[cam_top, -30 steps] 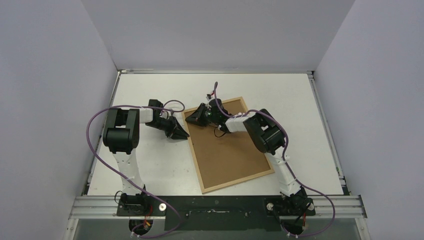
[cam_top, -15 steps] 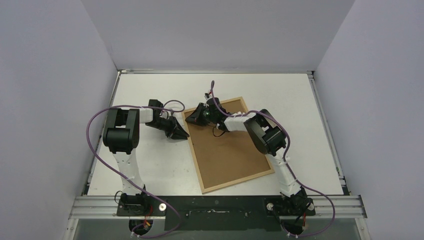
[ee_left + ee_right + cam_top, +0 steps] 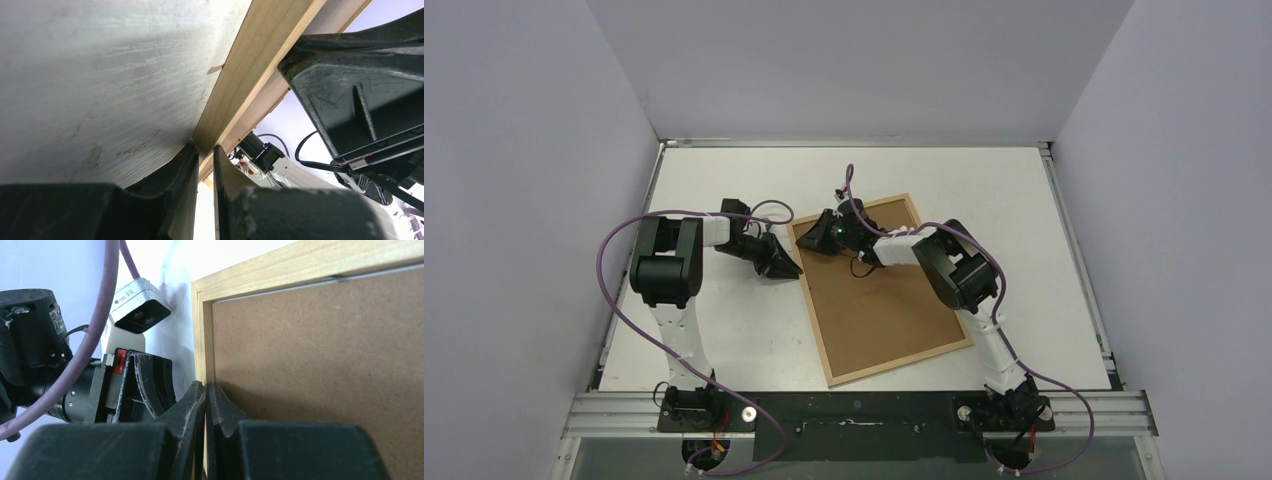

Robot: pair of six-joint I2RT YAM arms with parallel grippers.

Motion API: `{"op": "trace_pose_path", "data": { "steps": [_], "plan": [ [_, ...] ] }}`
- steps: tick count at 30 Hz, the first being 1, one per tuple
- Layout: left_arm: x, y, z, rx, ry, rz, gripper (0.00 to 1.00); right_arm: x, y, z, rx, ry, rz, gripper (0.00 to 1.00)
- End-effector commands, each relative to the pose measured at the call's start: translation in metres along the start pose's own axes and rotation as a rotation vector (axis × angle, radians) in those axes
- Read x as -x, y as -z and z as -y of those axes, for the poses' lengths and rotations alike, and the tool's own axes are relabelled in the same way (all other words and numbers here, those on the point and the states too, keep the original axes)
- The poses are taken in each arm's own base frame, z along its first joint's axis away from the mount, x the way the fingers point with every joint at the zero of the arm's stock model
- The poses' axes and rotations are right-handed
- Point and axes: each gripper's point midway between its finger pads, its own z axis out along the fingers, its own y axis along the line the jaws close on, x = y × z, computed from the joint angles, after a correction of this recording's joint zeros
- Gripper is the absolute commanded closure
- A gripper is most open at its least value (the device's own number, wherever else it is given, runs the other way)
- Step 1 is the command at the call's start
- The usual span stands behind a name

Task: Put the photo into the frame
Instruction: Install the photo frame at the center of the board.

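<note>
The frame (image 3: 879, 300) lies back side up on the white table, its brown board ringed by a thin light-wood rail. My left gripper (image 3: 786, 268) sits at the frame's left edge near the far corner. In the left wrist view its jaws (image 3: 204, 148) are closed on the wooden rail (image 3: 255, 55). My right gripper (image 3: 809, 240) rests on that same corner from the other side. Its jaws (image 3: 205, 385) are pressed shut with their tips at the seam between rail (image 3: 280, 270) and board (image 3: 320, 355). The photo is hidden.
Grey walls enclose the table (image 3: 724, 330) on the left, back and right. Purple cables (image 3: 614, 300) loop off both arms. A metal rail (image 3: 864, 410) with the arm bases runs along the near edge. The two grippers are almost touching.
The right gripper has edged slightly left along the frame's far corner and its cable has swung. The left arm and the frame have not moved.
</note>
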Motion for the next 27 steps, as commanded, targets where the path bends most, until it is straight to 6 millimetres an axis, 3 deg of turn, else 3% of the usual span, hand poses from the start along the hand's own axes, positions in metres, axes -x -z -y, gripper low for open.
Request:
{"op": "trace_pose_path", "data": {
  "steps": [1, 4, 7, 10, 13, 17, 22, 27],
  "plan": [
    [0.005, -0.027, -0.113, 0.418, 0.083, 0.069, 0.94, -0.069, 0.022, 0.121, -0.383, -0.048, -0.169, 1.00],
    [0.005, -0.027, -0.113, 0.419, 0.083, 0.069, 0.94, -0.069, 0.021, 0.122, -0.386, -0.049, -0.166, 1.00],
    [0.005, -0.025, -0.111, 0.417, 0.081, 0.072, 0.94, -0.054, 0.018, 0.104, -0.338, -0.041, -0.135, 1.00],
    [0.007, -0.024, -0.109, 0.412, 0.077, 0.077, 0.94, -0.017, 0.021, 0.060, -0.223, -0.051, -0.053, 1.00],
    [0.010, -0.021, -0.103, 0.397, 0.071, 0.088, 0.93, 0.025, 0.041, 0.011, -0.123, -0.033, 0.046, 1.00],
    [0.015, -0.020, -0.097, 0.381, 0.063, 0.097, 0.87, 0.051, 0.076, -0.020, -0.096, 0.021, 0.110, 0.93],
    [0.022, -0.023, -0.081, 0.321, 0.029, 0.101, 0.74, 0.018, 0.099, -0.021, -0.072, 0.110, -0.022, 0.79],
    [0.032, -0.024, -0.076, 0.321, 0.000, 0.104, 0.69, -0.043, 0.121, -0.010, 0.005, 0.214, -0.232, 0.76]
  ]
}}
